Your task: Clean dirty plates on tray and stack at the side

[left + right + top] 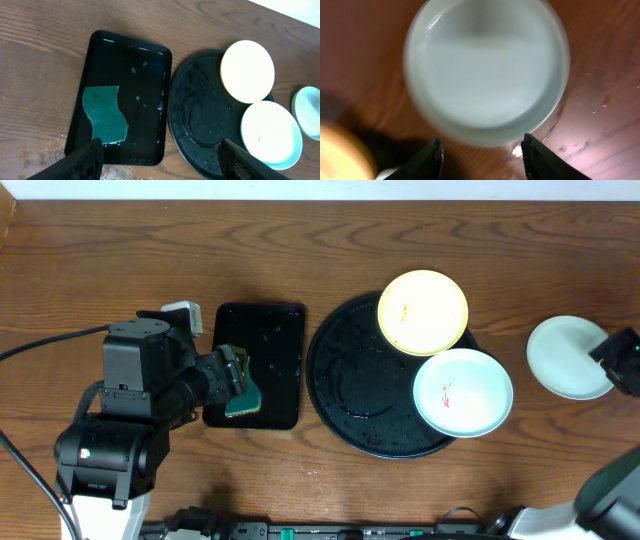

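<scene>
The round black tray [345, 395] carries a pale yellow plate [422, 311] at its far rim and a mint-white plate [463, 392] with a red smear at its right rim. Another mint-white plate [568, 356] lies on the wood to the right. In the right wrist view this plate [485, 67] sits just beyond my right gripper [482, 157], whose jaws stand apart with nothing between them. My left gripper [161, 159] hangs open over the near end of the rectangular tray [145, 60], holding nothing. Both tray plates [247, 71] [271, 134] show in the left wrist view.
A green sponge [105, 114] lies flat in the wet rectangular black tray [275, 320], left of the round tray [200, 115]. Water drops spot the wood beside the right-hand plate. My right arm [620, 360] reaches in from the table's right edge.
</scene>
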You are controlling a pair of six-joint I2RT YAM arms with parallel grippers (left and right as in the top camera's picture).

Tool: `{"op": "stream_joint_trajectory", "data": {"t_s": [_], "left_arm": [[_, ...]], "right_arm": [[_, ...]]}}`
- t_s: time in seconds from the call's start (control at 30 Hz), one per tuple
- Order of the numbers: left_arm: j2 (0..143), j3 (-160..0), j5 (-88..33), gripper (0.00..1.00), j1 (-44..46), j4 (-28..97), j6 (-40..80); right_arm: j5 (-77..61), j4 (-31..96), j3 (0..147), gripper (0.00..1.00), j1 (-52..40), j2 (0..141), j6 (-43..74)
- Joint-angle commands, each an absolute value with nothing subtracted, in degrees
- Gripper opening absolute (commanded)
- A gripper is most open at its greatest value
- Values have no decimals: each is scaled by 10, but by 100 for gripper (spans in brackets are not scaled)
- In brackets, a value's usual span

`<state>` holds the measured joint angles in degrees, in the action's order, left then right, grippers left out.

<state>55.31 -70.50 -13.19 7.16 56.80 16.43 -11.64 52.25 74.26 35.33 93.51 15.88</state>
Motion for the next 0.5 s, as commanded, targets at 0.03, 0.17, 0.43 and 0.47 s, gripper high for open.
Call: {"op": "stream_joint_trajectory", "data": {"t_s": [0.03, 0.17, 0.43, 0.47], "left_arm": [[554, -716, -128, 74, 69, 569, 155], [554, -716, -128, 74, 69, 569, 155], [554, -716, -128, 74, 69, 569, 155], [554, -716, -128, 74, 69, 569, 154]], "right_arm": [[-148, 575, 749, 49, 267, 885, 140], [-77, 607, 732, 47, 179, 890, 141], [95, 559, 606, 38, 81, 893, 193], [83, 542, 588, 38, 77, 893, 193]]}}
